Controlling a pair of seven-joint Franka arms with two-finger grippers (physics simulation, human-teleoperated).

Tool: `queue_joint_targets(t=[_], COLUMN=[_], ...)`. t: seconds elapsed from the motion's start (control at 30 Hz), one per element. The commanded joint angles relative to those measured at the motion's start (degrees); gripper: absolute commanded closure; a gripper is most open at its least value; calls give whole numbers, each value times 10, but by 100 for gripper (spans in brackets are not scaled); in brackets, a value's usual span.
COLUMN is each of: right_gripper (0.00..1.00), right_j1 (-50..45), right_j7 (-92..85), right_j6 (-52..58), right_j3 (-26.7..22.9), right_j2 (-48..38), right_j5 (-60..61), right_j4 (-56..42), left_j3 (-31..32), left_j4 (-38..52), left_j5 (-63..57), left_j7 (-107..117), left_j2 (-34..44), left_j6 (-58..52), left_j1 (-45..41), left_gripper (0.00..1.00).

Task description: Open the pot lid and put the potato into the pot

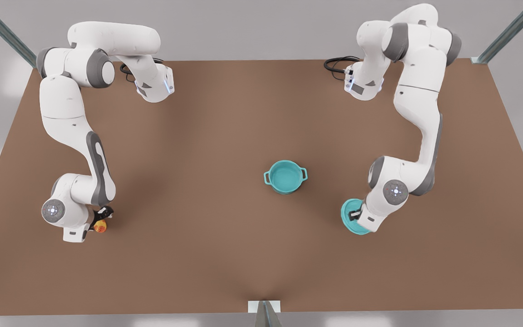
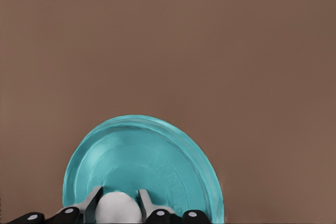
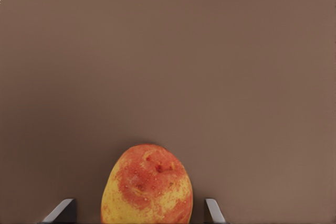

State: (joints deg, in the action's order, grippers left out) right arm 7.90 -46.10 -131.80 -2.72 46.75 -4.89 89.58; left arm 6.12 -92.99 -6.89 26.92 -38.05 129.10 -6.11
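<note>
Two pincers low, left pincer clamping pot lid knob, right pincer straddling potato

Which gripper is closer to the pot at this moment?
The left gripper. It grips the lid by its knob beside the pot, toward the front view's right. The right gripper is at the potato, far toward the front view's left.

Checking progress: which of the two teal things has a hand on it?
The flat pot lid, gripped by its white knob in the left hand; the pot stands open, untouched.
</note>
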Motion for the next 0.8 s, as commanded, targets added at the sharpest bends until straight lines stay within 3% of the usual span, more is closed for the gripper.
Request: queue_joint_targets(t=[0.0,0.07,0.1,0.13,0.27,0.33,0.37,0.4,0.43,0.5,0.77], right_gripper=[15,27,31,33,34,41,42,45,47,48,51], right_j1=[-1,-3,-3,-3,-3,-3,-3,-3,-3,-3,-22], right_j7=[-12,-10,-6,-7,-11,-14,-14,-14,-14,-13,-12], right_j6=[6,7,8,9,9,9,9,9,9,18,104], right_j3=[0,1,1,1,1,1,1,1,1,3,7], right_j2=[-4,-8,-8,-8,-8,-8,-8,-8,-8,-12,-46], right_j5=[3,4,2,3,0,-1,-1,-1,-1,-1,0], right_j4=[-2,-2,-2,-2,-2,-2,-2,-2,-2,-2,-19], left_j3=[0,0,0,0,-10,-16,-27,-27,-26,-20,-19], left_j4=[1,1,2,11,48,104,185,145,-14,56,70], left_j5=[5,6,6,6,-18,35,96,107,104,107,132], left_j7=[-422,-421,-419,-419,-419,-395,-329,-332,-313,-309,-320], left_j2=[-16,-25,-24,-23,13,75,115,190,310,285,246], left_j6=[77,91,91,87,-29,-207,-402,-431,-305,-343,-325], left_j1=[7,7,7,7,12,19,50,99,99,90,64], left_gripper=[66,66,54,0,0,0,0,0,0,0,0])
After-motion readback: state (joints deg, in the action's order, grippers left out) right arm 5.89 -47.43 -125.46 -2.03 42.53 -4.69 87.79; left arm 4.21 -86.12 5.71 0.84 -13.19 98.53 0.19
